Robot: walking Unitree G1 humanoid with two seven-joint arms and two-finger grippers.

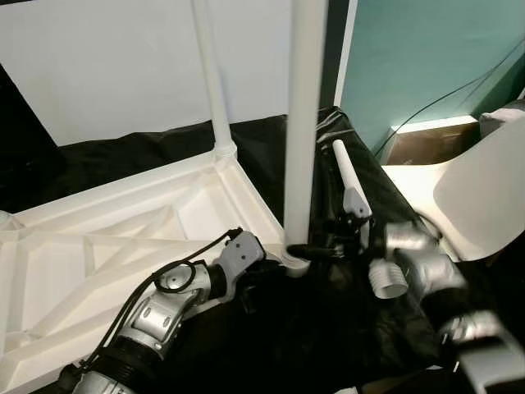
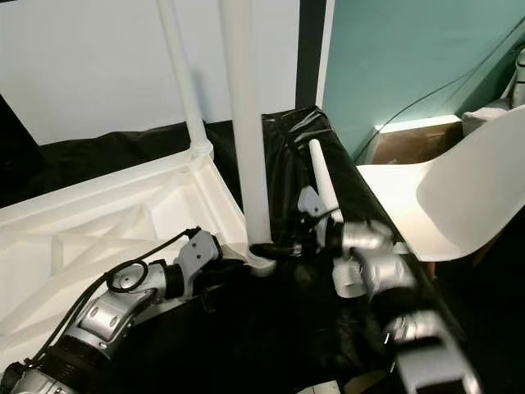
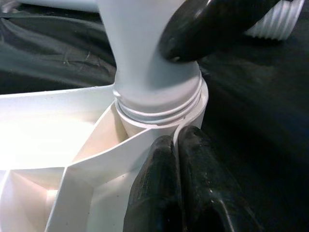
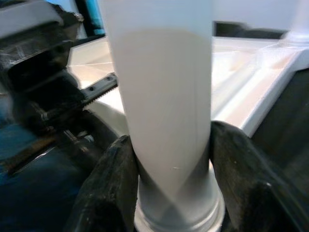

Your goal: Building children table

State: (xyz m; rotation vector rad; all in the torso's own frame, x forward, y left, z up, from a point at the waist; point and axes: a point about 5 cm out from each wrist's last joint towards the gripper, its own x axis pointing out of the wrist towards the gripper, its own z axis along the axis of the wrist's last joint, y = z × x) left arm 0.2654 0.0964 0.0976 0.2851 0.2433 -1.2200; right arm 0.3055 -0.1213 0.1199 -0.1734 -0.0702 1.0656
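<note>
**White plastic leg at corner socket, seating in progress**

White plastic table leg (image 1: 305,123): upright, centre of the head view, its threaded foot entering the corner socket (image 3: 193,113) of the inverted tabletop (image 1: 107,238), which fills the lower left. Thread rings sit exposed above the socket rim, so the leg appears not fully home.

Recommended handling: keep the leg vertical, turn about its own axis, brace the tabletop against spinning.

Right gripper (image 4: 169,188): fingers spread to the leg's width, clamped on either side just above the threads.

Left gripper (image 3: 176,188): fingers closed on either side of the tabletop's edge wall beside the socket, gripping it.

Second leg (image 1: 215,82): already standing, upper centre-left.

Loose leg (image 1: 346,168): lying on black sheet (image 1: 328,328), centre right.
</note>
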